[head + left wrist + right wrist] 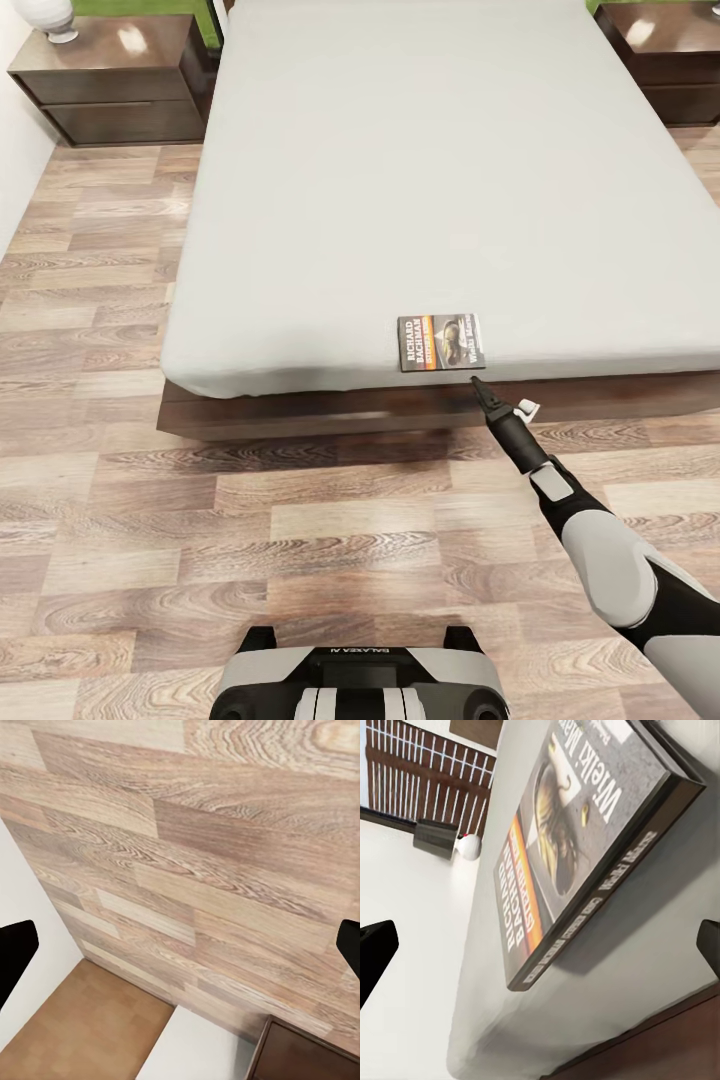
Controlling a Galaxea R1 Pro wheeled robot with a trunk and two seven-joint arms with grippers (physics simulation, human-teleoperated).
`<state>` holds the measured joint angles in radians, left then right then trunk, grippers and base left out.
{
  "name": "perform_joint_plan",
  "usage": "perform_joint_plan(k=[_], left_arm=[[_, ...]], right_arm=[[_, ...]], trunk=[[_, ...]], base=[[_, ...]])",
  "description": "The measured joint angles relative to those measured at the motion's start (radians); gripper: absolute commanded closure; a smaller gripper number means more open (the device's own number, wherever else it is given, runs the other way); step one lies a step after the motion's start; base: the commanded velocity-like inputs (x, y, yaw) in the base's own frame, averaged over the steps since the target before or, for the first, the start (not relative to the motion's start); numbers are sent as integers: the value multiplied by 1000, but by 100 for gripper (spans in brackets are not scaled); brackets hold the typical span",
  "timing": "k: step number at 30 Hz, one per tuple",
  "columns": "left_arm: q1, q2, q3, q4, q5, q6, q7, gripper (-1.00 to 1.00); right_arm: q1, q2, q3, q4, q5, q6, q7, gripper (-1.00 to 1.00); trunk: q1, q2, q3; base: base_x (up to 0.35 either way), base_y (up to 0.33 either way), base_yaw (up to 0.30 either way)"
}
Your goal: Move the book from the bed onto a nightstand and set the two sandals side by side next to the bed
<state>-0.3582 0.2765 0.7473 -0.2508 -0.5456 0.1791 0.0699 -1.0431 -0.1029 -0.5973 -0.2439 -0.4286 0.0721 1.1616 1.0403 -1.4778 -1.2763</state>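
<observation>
From the head camera, a large bed (pixel 420 180) with a pale grey mattress on a dark wood frame fills the upper part of a wood-plank floor (pixel 200 520). A small paperback, the book (pixel 441 342), lies flat on the mattress at its near edge, near the middle. The right arm reaches up from the lower right, and the right gripper (pixel 484 391) points at the book, its tip just short of the mattress edge; from here its spread cannot be judged. A dark nightstand (pixel 110 80) stands beside each far corner of the bed.

The left wrist camera looks at plank flooring, with the left gripper (pixel 180 945) spread wide, its dark fingertips (pixel 15 952) at opposite sides with nothing between them.

The right wrist camera shows the book (pixel 577 847) close up on the mattress edge, cover and spine visible. The right gripper (pixel 540 949) is spread wide and holds nothing.
</observation>
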Motion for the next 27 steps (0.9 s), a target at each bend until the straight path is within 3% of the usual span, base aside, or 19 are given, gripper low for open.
perform_joint_plan(k=[27], left_arm=[[0, 0, -2, 0, 0, 0, 0, -100]], right_arm=[[-1, -4, 1, 1, 0, 0, 0, -100]], trunk=[[0, 0, 0]], base=[[0, 0, 0]])
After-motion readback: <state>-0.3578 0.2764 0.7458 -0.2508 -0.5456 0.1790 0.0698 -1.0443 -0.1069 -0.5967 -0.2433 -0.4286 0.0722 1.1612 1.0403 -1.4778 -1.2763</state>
